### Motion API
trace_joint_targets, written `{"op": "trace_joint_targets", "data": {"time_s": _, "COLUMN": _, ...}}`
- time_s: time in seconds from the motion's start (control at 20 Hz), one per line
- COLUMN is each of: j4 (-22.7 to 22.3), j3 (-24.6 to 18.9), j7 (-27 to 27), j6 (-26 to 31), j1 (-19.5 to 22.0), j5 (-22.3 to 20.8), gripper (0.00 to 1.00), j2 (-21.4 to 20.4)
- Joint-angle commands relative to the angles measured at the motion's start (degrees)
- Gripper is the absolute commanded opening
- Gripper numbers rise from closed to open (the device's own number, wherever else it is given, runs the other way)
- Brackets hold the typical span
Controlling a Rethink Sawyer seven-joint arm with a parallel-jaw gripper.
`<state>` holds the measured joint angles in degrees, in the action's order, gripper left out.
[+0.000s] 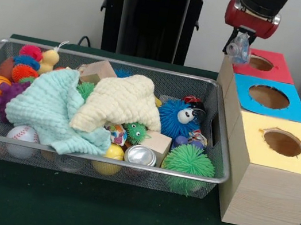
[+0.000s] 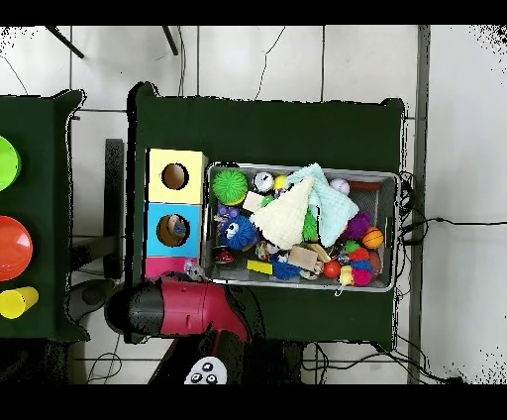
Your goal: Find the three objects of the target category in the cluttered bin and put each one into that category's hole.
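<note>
The silver wire-mesh bin [image 1: 101,159] sits on the green table, heaped with toys, balls, cloths and blocks; it also shows in the overhead view [image 2: 307,167]. Beside it stand three wooden boxes, each with a hole: red top [image 1: 260,63], blue top [image 1: 269,96], yellow top [image 1: 283,143]. My gripper [image 1: 239,46] hangs at the near-bin edge of the red box, just beside its hole, shut on a small clear bluish object [image 1: 239,48]. In the overhead view the gripper [image 2: 195,269] sits by the red box [image 2: 163,265].
In the bin lie a yellow cloth [image 1: 120,102], a mint cloth [image 1: 52,108], a green spiky ball [image 1: 188,161], a blue fuzzy toy [image 1: 176,117], a silver can [image 1: 140,155] and a baseball [image 1: 23,135]. A side table holds an orange plate [image 2: 12,246].
</note>
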<state>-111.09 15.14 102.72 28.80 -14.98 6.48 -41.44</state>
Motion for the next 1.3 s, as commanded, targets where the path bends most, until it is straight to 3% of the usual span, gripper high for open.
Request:
{"op": "trace_joint_targets", "data": {"time_s": 0.05, "j4": 4.87, "j3": 0.13, "j7": 16.75, "j6": 8.60, "j1": -1.55, "j5": 4.20, "gripper": 0.00, "j2": 0.40}}
{"op": "trace_joint_targets", "data": {"time_s": 0.2, "j4": 6.53, "j3": 1.04, "j7": 16.31, "j6": 12.07, "j1": -2.15, "j5": 4.34, "gripper": 0.00, "j2": -0.41}}
{"op": "trace_joint_targets", "data": {"time_s": 0.5, "j4": 8.62, "j3": 1.28, "j7": 16.86, "j6": 13.05, "j1": -2.89, "j5": 5.20, "gripper": 0.00, "j2": 0.85}}
{"op": "trace_joint_targets", "data": {"time_s": 0.7, "j4": 10.06, "j3": 0.59, "j7": 17.39, "j6": 11.03, "j1": -3.17, "j5": 6.30, "gripper": 0.00, "j2": 3.49}}
{"op": "trace_joint_targets", "data": {"time_s": 1.0, "j4": 16.56, "j3": -0.03, "j7": 18.23, "j6": 10.66, "j1": -3.97, "j5": 7.69, "gripper": 0.00, "j2": 9.22}}
{"op": "trace_joint_targets", "data": {"time_s": 1.3, "j4": 19.10, "j3": -0.16, "j7": 18.21, "j6": 11.00, "j1": -4.33, "j5": 8.60, "gripper": 0.00, "j2": 11.03}}
